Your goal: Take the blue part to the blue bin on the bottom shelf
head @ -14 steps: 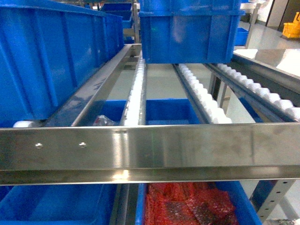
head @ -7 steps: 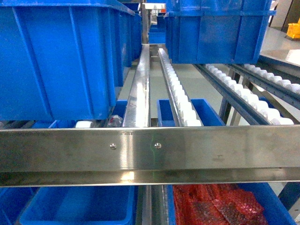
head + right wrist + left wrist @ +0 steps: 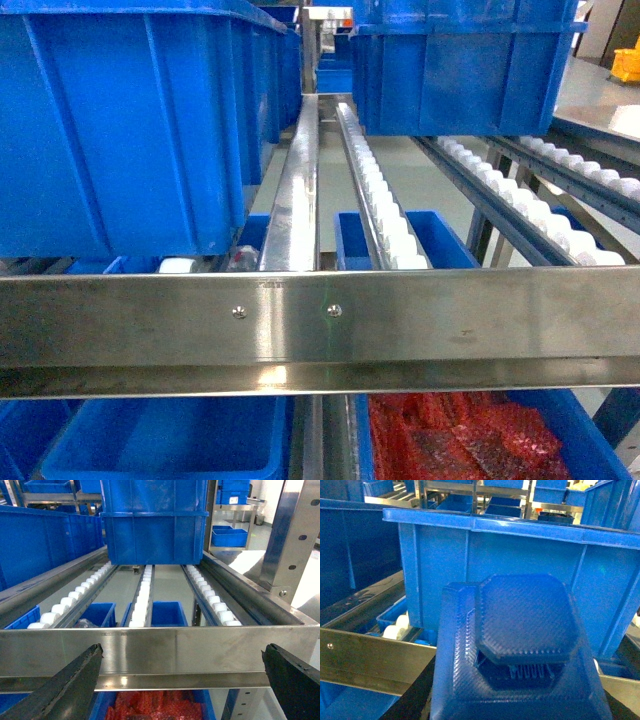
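Head view: the steel front rail [image 3: 320, 325] sits as it did half a second ago, so the base has settled. Left wrist: the blue part [image 3: 520, 645] fills the left claw, evidently clenched on it. Right wrist: the right claw [image 3: 185, 680] is spread wide above the rail.

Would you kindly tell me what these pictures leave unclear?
- Left wrist view: the chunky dark-blue textured part fills the foreground, hiding the left gripper.
- Head view: the stainless-steel front rail covers most of the lower blue bins; neither gripper appears.
- Right wrist view: the black fingers are cropped.
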Controlling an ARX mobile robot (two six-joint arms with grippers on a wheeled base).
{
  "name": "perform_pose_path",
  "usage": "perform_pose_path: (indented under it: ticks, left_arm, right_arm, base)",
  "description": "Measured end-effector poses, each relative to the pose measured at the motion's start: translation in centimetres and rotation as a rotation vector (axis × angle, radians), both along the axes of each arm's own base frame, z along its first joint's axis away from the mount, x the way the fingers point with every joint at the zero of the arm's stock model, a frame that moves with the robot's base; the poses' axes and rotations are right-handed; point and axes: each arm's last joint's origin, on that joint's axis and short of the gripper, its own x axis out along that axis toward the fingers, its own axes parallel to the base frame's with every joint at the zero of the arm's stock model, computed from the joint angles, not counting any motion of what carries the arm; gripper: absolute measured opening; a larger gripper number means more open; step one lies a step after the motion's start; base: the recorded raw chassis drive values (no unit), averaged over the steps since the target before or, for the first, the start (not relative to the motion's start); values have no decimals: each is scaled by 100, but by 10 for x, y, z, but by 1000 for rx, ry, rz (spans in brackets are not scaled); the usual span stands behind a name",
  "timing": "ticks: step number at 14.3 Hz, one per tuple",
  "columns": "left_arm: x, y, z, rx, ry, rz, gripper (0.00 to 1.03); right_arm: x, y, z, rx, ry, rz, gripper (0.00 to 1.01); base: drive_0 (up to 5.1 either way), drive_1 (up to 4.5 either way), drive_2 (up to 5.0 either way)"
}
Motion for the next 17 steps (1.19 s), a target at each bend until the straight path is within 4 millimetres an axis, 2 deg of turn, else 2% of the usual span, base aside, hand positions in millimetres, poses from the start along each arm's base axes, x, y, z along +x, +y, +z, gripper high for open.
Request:
perform_pose_path:
  ticks: [17]
  left_arm:
    - [0, 0, 0, 0, 0, 0, 43]
  right_arm:
    - [0, 0, 0, 1, -1, -3, 98]
  base:
    - [-495, 250, 250]
